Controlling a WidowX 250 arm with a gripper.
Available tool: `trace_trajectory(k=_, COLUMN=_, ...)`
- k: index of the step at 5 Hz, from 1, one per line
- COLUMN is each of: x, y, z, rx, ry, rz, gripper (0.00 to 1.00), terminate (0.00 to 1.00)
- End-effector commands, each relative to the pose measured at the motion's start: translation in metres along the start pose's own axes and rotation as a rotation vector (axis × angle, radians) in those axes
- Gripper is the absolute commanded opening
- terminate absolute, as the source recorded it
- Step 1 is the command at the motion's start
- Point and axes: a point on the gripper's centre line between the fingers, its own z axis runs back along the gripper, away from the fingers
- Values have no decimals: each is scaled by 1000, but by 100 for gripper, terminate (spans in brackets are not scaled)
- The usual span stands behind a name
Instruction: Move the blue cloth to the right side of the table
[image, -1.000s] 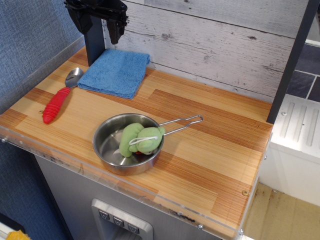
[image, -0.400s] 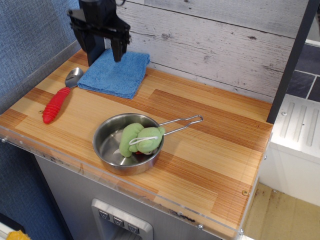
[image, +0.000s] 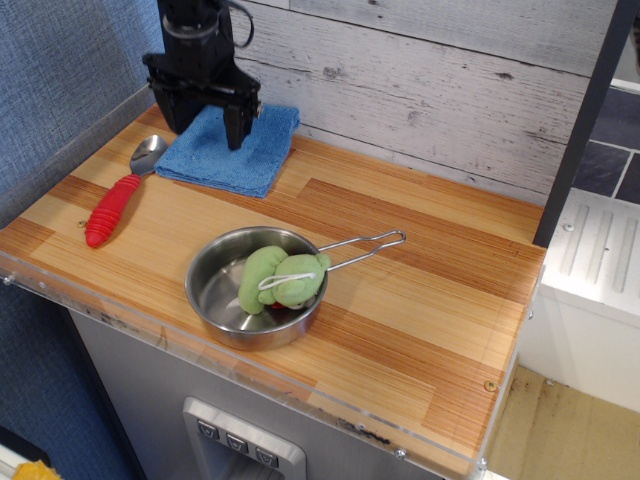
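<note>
The blue cloth (image: 237, 160) lies folded flat at the back left of the wooden table (image: 420, 300). My black gripper (image: 208, 128) hangs directly over the cloth's left half, its two fingers spread apart and pointing down, tips just above or at the cloth surface. It holds nothing. The arm hides the cloth's back left corner.
A red-handled spoon (image: 120, 197) lies left of the cloth. A steel pan (image: 250, 290) with a green plush toy (image: 281, 279) stands at front centre, its wire handle pointing right. A white plank wall runs behind. A dark post (image: 585, 130) and white ribbed surface (image: 600, 250) stand at right.
My gripper has come down from high above the back left corner and shifted slightly right, now low over the blue cloth. The cloth, spoon and pan have not moved.
</note>
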Motion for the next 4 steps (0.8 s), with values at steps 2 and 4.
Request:
trace_trajectory(k=2, x=1, y=-7, z=-11, rx=4, ry=7, rz=-31, gripper=100, terminate=0)
trace_trajectory(k=4, x=-7, y=-30, z=-6, rx=1, ry=12, rz=-69, gripper=100, terminate=0)
